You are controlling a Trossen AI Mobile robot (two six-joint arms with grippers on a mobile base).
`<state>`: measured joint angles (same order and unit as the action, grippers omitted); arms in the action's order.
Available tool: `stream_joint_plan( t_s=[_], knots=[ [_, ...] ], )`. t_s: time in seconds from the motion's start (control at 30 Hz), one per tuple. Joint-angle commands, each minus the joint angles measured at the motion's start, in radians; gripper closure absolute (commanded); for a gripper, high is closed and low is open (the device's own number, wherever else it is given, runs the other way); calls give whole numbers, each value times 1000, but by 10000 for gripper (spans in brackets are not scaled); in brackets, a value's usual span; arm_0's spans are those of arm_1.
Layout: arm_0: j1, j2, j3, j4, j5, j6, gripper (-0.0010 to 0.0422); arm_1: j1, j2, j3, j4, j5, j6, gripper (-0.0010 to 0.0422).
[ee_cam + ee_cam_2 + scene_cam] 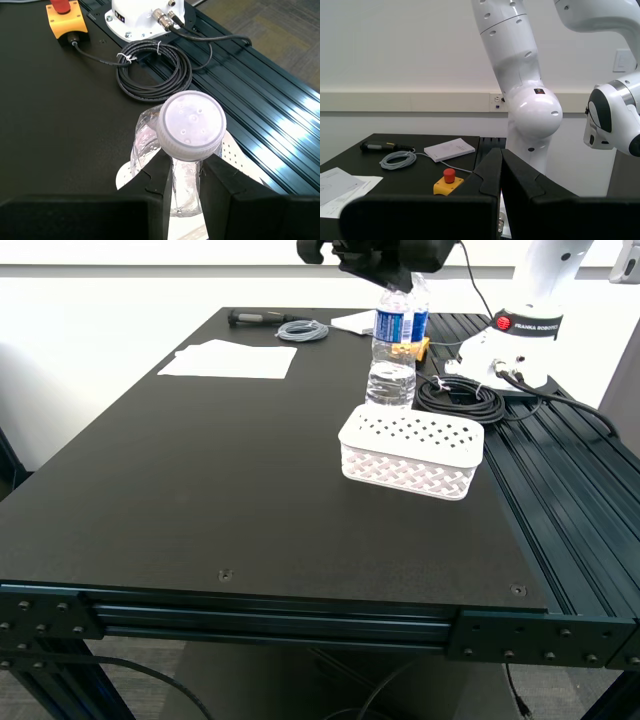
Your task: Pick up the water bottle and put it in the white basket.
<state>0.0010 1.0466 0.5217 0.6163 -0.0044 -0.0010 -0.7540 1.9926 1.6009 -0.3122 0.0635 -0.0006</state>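
Note:
The water bottle [392,352] is a clear ribbed bottle with a blue-and-white label, upright under a black gripper at the top of the exterior view. My first gripper [186,165] is shut on its neck just below the white cap [191,124]. The bottle's base shows at the far rim of the white basket [405,476]; I cannot tell whether it touches the table. Parts of the basket's dotted base [231,150] show beneath the bottle. My second gripper [501,152] is shut with nothing in it, up above the table and facing a white robot arm [530,100].
A coil of black cable [460,398] and a yellow box with a red button [62,20] lie behind the basket, by the white robot's base [510,340]. Papers [230,360], a grey cable coil [302,331] and a black tool [255,317] lie at the far side. Grooved rails [570,480] run along the exterior view's right.

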Motion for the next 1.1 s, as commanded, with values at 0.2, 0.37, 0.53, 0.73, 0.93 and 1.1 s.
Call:
stream_joint_plan(
  t_s=[0.2, 0.37, 0.53, 0.73, 0.93, 1.1],
  knots=[
    [0, 0, 1, 3, 0, 0, 412, 0, -1, -16, 31, 7, 2, 258],
    [0, 0, 1, 3, 0, 0, 412, 2, -3, -16, 49, 24, 2, 287],
    [0, 0, 1, 3, 0, 0, 412, 2, -3, 30, 60, 24, 3, 362],
    [0, 0, 1, 3, 0, 0, 412, 2, -3, 43, 55, 36, 1, 323],
    [0, 0, 1, 3, 0, 0, 412, 3, -3, 42, 56, 53, 2, 282],
    [0, 0, 1, 3, 0, 0, 412, 5, -3, 42, 57, 48, 2, 341]
  ],
)
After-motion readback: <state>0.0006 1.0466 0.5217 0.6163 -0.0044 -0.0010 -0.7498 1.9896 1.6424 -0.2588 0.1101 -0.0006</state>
